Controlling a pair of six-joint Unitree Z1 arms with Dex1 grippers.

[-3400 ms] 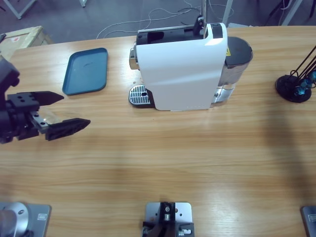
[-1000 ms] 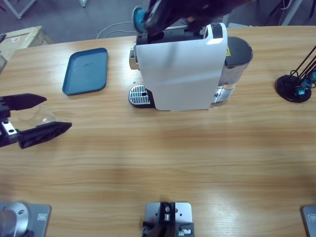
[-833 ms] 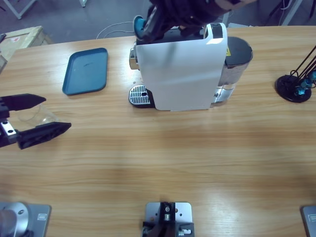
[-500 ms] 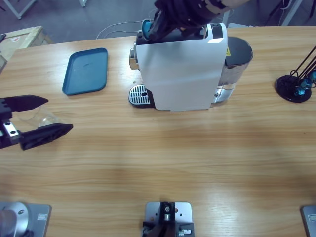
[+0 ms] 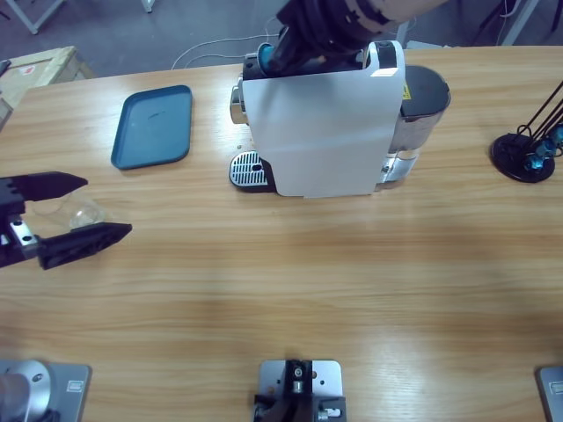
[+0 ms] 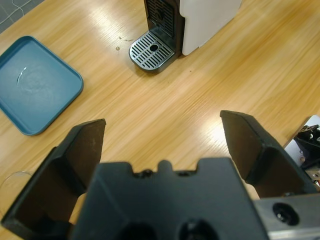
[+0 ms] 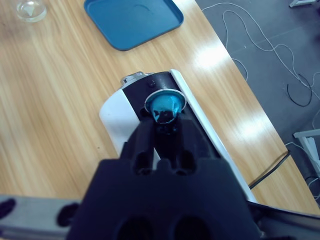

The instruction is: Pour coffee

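Wooden tabletop (image 5: 290, 281) below me. Nearest, my left gripper (image 5: 66, 209) hangs released beside a clear tumbler (image 5: 81, 212), left of the coffee machine (image 5: 325, 123). Over its top, my right gripper (image 7: 165, 116) clenches a blue capsule (image 7: 164, 103). I see no coffee yet; brewing and pouring remain.

open left hand (image 5: 79, 209) flanks clear glass (image 5: 82, 214) on table (image 5: 308, 281).

Place: a lab or workshop
Signs: loose cables (image 5: 255, 42) on grey floor, long wooden table (image 5: 352, 281), cardboard box (image 5: 40, 66), metal frame legs (image 5: 31, 16)
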